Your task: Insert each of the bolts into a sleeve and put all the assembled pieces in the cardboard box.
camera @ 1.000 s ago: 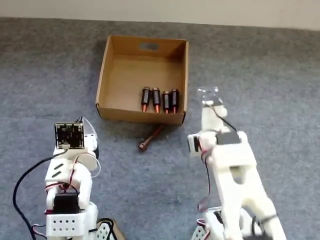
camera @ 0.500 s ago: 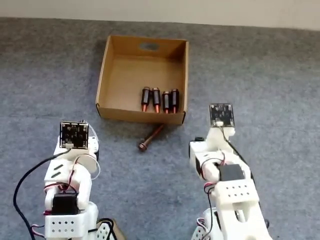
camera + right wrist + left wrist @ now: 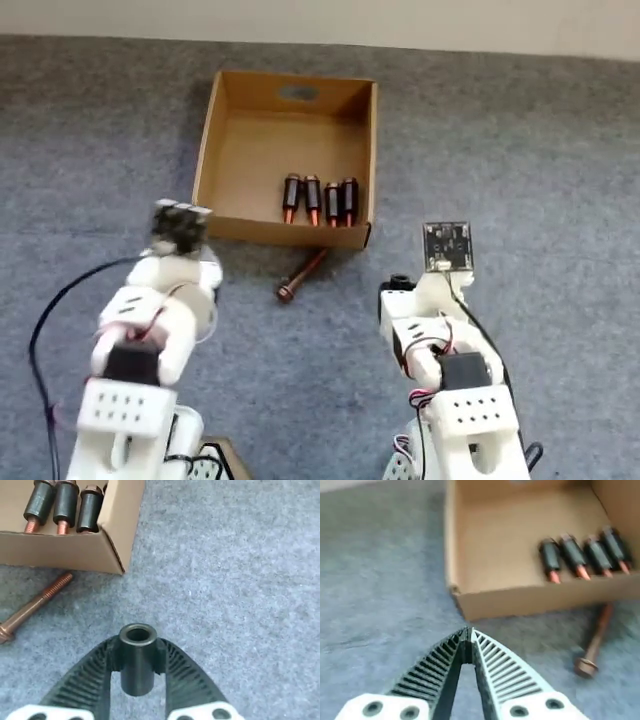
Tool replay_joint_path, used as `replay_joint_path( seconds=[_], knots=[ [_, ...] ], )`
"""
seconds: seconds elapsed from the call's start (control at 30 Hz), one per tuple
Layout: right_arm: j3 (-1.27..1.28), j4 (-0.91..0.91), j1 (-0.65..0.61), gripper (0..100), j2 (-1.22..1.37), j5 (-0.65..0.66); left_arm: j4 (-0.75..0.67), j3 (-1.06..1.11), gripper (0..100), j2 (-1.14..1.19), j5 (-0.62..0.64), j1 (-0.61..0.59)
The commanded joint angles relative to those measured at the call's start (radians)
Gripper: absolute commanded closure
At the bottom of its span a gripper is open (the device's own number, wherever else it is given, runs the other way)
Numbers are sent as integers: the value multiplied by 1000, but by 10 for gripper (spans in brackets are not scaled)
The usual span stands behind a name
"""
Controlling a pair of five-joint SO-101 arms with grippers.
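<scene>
My right claw (image 3: 136, 647) squeezes a black sleeve (image 3: 136, 672) standing up, the loose bolt (image 3: 35, 605) lies nearby on the carpet (image 3: 225, 580), beside the cardboard box (image 3: 60, 550), and my left claw (image 3: 467, 632) is pinched shut, empty.

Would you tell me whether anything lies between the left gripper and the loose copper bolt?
Nothing visible does: only bare grey carpet separates the left gripper from the long copper bolt, which lies beside the brown cardboard box.
</scene>
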Motion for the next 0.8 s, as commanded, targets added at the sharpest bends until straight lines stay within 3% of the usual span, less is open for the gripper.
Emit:
replay_joint_path(
  seconds=[0.0,0.2,0.43,0.77],
  knots=[
    [5,-21,-1,994,-50,-6,2,-120,980,214,-8,120],
    [33,-18,-1,993,-113,-6,17,-229,803,535,-8,194],
    [45,-18,-1,993,-142,-6,347,-567,819,883,-75,269],
    [47,-18,-1,993,-140,-5,356,-756,815,997,-80,325]
  ],
)
